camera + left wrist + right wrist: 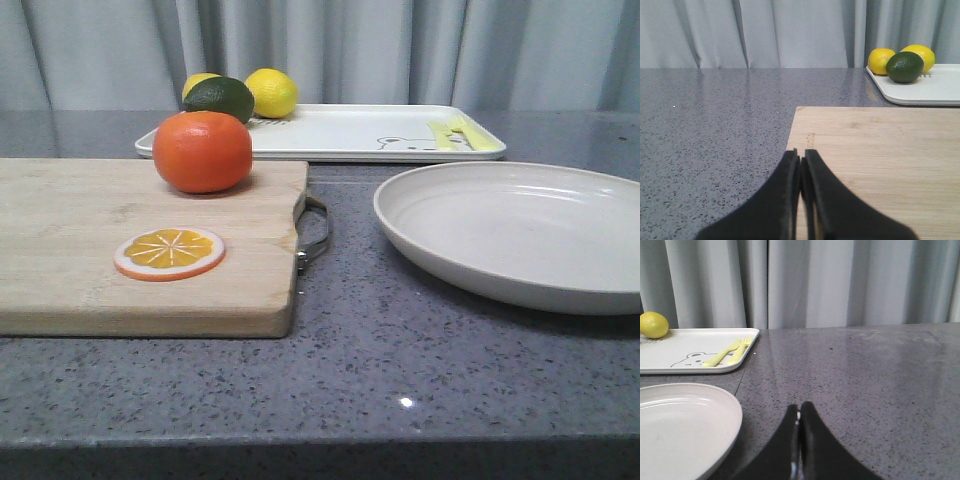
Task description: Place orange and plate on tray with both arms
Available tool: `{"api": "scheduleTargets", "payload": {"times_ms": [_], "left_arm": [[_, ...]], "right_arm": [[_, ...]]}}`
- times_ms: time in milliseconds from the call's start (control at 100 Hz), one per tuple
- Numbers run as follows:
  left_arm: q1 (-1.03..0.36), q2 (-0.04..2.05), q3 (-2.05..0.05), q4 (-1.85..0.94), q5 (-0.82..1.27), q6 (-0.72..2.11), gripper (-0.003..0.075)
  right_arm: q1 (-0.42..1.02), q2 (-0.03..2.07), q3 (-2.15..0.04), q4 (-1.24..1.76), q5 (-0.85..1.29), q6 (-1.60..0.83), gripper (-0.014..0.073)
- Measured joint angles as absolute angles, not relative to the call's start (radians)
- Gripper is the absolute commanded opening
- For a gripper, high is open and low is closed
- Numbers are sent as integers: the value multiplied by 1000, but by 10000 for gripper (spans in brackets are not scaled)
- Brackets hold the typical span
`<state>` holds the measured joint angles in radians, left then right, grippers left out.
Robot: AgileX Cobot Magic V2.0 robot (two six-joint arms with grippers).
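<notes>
The orange (202, 150) sits on the far part of a wooden cutting board (70, 250) at the left. The cream plate (520, 232) lies on the grey table at the right; it also shows in the right wrist view (680, 425). The white tray (350, 132) with the bear drawing lies at the back; it also shows in the left wrist view (930, 87) and the right wrist view (685, 351). My left gripper (801, 155) is shut and empty over the board's near left corner. My right gripper (799, 407) is shut and empty, to the right of the plate. Neither gripper shows in the front view.
An orange slice (169, 252) lies on the board. Two lemons (272, 92) and a dark green lime (220, 98) sit on the tray's left end. A yellow-green fork and spoon (455, 135) lie on its right end. A metal handle (315, 232) sticks out from the board. Curtains hang behind.
</notes>
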<state>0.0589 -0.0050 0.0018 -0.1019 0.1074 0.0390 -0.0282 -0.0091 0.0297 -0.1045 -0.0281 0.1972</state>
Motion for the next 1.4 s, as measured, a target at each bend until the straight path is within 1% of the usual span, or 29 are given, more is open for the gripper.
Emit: {"api": "scheduleTargets", "payload": {"times_ms": [1080,1290,1400], "left_arm": [[59,-5,-4,-127,93,39,-20],[59,-3,-74,-129,108,39,-20],[59,45,-138,-129,108,39,-20]], "right_arm": [[-28,-9,30,-104,-26,197,-67],[-28,-9,-41,-104,88,197,-64],[-28,31,-104,-104,154,197,-64]]}}
